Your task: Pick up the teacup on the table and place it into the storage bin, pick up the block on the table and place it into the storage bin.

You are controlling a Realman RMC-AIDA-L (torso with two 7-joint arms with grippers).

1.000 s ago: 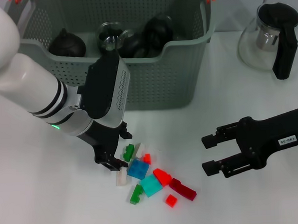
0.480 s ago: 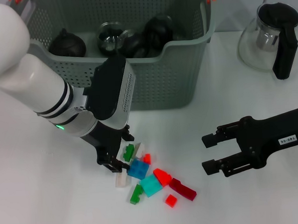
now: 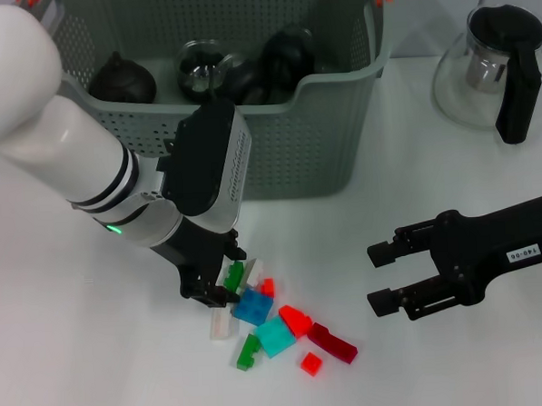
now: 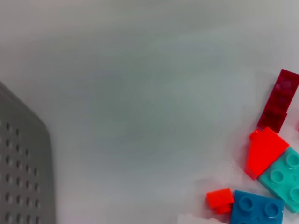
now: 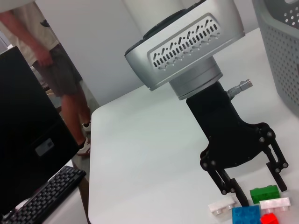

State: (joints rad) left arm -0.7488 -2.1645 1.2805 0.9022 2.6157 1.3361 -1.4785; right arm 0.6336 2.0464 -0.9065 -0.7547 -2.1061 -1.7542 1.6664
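- Blocks lie in a loose heap on the white table (image 3: 71, 377), in front of the storage bin (image 3: 286, 138): a blue block (image 3: 252, 307), a teal block (image 3: 274, 336), a bright red block (image 3: 295, 320), a dark red block (image 3: 333, 342), a small red block (image 3: 310, 364), two green blocks, and white ones partly hidden.
- Left gripper (image 3: 214, 286) is down at the heap's far-left edge; in the right wrist view its fingers (image 5: 225, 183) are spread apart, tips at table level, with a green block (image 5: 264, 193) between them and a white block (image 5: 222, 206) just outside one tip. Whether the tips touch any block cannot be told.
- Left wrist view shows none of its own fingers, only the table, a corner of the bin and some blocks cut off at the edge.
- Right gripper (image 3: 380, 276) hangs well to the right of the heap, its fingers apart and holding nothing.
- Inside the bin sit dark rounded pieces and a glass piece (image 3: 197, 66); which of them is a teacup is hard to make out.
- Glass pot (image 3: 482, 69) with a black handle stands on the table, right of the bin.
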